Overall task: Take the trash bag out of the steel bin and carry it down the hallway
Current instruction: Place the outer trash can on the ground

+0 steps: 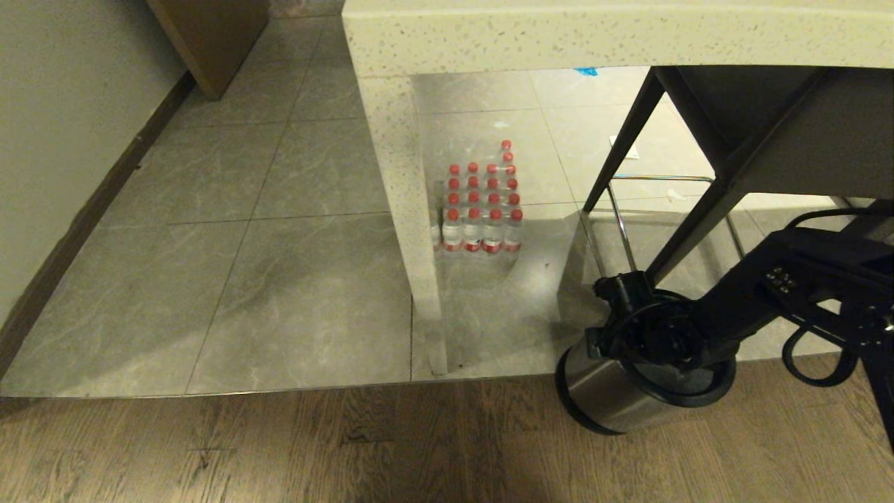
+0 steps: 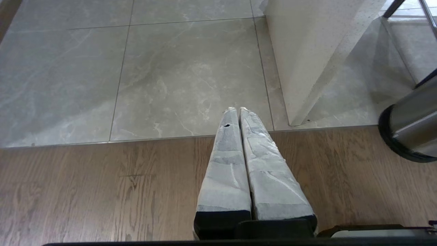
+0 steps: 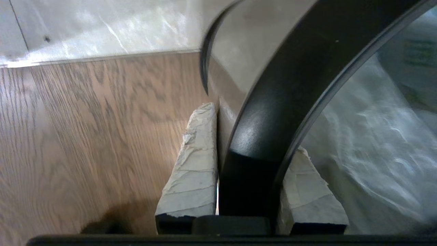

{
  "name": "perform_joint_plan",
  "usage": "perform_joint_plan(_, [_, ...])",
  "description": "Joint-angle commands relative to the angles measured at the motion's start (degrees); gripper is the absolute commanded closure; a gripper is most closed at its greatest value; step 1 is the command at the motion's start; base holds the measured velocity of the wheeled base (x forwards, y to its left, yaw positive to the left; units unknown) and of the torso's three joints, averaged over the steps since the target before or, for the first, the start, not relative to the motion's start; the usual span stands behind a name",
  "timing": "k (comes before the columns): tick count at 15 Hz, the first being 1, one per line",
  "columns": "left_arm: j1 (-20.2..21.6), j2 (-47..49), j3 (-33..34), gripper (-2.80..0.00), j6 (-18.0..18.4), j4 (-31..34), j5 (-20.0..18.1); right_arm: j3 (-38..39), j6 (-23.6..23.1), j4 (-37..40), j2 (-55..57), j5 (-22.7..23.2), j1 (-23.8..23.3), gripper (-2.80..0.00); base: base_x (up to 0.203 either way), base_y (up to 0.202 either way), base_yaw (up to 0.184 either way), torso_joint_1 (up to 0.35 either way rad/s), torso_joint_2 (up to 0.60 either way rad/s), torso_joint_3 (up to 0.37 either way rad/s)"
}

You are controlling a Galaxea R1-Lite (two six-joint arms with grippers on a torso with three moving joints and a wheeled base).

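Note:
The steel bin (image 1: 606, 399) stands tilted on the wood floor by the tile edge, and its side also shows in the left wrist view (image 2: 411, 128). My right gripper (image 3: 252, 130) straddles the bin's thick black ring rim (image 3: 290, 85). One taped finger (image 3: 196, 160) presses the steel wall outside, the other finger (image 3: 309, 191) sits inside against the trash bag (image 3: 368, 136). The bag is crinkly white plastic with green lettering and lines the bin. In the head view the right wrist (image 1: 649, 328) covers the bin's mouth. My left gripper (image 2: 237, 109) hangs shut and empty over the wood floor.
A speckled stone counter leg (image 1: 412, 230) stands just left of the bin. Behind it lies a pack of red-capped water bottles (image 1: 482, 209). A black-framed stool (image 1: 698, 202) rises behind the bin. Grey tiles (image 1: 230, 230) stretch left to a wall (image 1: 63, 126).

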Motion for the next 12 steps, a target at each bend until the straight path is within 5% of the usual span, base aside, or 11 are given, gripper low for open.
perform_joint_plan(1, [0.0, -0.07, 0.06, 0.0, -0.01, -0.01, 0.01, 4.73, 0.07, 1.74, -7.33, -0.38, -0.57, 0.0, 0.0, 0.0, 0.0, 0.0, 0.0, 0.0])
perform_joint_plan(7, [0.0, 0.0, 0.0, 0.0, -0.01, -0.01, -0.02, 9.5, -0.18, 7.11, -20.46, -0.17, -1.03, 0.0, 0.0, 0.0, 0.0, 0.0, 0.0, 0.0])
perform_joint_plan(12, [0.0, -0.01, 0.07, 0.0, -0.01, -0.01, 0.04, 8.72, -0.66, 22.2, -38.26, 0.81, -0.94, 0.0, 0.0, 0.0, 0.0, 0.0, 0.0, 0.0])
